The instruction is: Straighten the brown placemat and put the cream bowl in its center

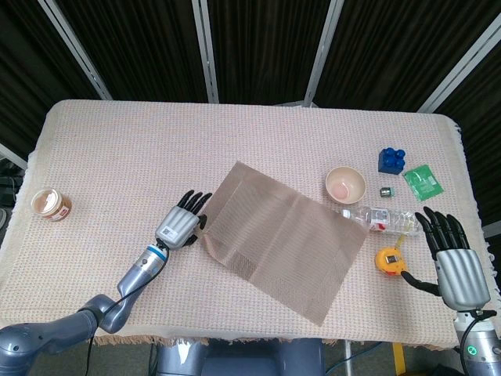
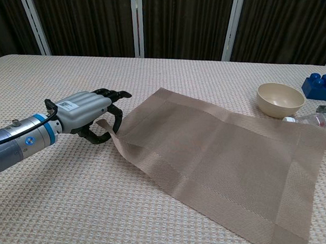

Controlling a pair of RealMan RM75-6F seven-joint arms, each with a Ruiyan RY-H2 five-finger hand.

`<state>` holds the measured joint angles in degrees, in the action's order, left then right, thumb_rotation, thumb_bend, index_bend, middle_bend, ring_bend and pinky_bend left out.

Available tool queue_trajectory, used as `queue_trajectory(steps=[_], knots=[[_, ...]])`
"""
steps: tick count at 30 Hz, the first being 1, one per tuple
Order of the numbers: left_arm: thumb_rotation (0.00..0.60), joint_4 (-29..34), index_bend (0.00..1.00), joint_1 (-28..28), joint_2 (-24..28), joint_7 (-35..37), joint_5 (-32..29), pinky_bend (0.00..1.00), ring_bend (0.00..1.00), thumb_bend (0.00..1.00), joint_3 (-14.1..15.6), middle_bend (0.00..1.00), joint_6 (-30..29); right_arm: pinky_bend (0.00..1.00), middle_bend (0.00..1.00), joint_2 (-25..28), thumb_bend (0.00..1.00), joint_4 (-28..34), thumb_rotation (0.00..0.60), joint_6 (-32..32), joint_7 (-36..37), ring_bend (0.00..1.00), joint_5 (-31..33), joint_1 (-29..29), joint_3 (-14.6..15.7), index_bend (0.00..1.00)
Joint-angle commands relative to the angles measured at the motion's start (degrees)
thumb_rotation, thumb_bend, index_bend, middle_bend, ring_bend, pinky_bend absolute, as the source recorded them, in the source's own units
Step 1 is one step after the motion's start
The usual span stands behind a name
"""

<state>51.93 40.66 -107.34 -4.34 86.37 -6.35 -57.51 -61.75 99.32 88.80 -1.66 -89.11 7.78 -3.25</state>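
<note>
The brown placemat [image 1: 286,239] lies skewed on the tablecloth, its long side running diagonally, and shows in the chest view as placemat [image 2: 221,162]. My left hand [image 1: 182,225] pinches the mat's left corner, which curls up off the cloth between fingers and thumb, as the chest view shows at my left hand [image 2: 90,113]. The cream bowl [image 1: 345,185] stands upright beyond the mat's far right corner, off the mat; it is the bowl [image 2: 280,99] in the chest view. My right hand [image 1: 454,262] hovers open near the table's front right edge, holding nothing.
A clear plastic bottle [image 1: 380,218] lies between the bowl and my right hand. An orange object [image 1: 389,259] sits by that hand. A blue block [image 1: 392,160], a small dark cube [image 1: 386,191] and a green packet [image 1: 422,182] lie at the right. A small jar [image 1: 51,204] stands far left.
</note>
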Motion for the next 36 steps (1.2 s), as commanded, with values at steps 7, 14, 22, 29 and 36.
queue_trajectory(steps=[7, 14, 22, 29, 36], knots=[[0.600, 1.86, 0.65, -0.82, 1.15, -0.29, 0.11, 0.00, 0.00, 0.50, 0.67, 0.00, -1.67, 0.00, 0.00, 0.46, 0.00, 0.17, 0.600, 0.32, 0.95, 0.00, -0.99, -0.30, -0.03, 0.00], [0.600, 10.23, 0.68, -4.31, 6.26, -3.73, 0.10, 0.00, 0.00, 0.50, 2.94, 0.00, -4.78, 0.00, 0.00, 0.76, 0.00, 0.74, 0.600, 0.75, 0.94, 0.00, -1.89, -0.61, -0.05, 0.00], [0.600, 25.93, 0.68, -9.04, 15.33, -13.83, -1.99, 0.00, 0.00, 0.50, 7.60, 0.00, -5.03, 0.00, 0.00, 0.81, 0.00, 0.99, 0.600, 1.03, 0.68, 0.00, -2.94, -0.96, 0.10, 0.00], [0.600, 35.73, 0.68, -11.61, 20.79, -19.47, -1.88, 0.00, 0.00, 0.50, 12.11, 0.00, -4.82, 0.00, 0.00, 0.61, 0.00, 1.40, 0.600, 1.00, -0.14, 0.00, -3.60, -1.11, 0.17, 0.00], [0.600, 40.15, 0.68, -12.74, 23.00, -21.31, 0.18, 0.00, 0.00, 0.50, 15.11, 0.00, -4.55, 0.00, 0.00, 0.48, 0.00, 1.53, 0.600, 0.99, -0.73, 0.00, -4.06, -1.30, 0.24, 0.00]])
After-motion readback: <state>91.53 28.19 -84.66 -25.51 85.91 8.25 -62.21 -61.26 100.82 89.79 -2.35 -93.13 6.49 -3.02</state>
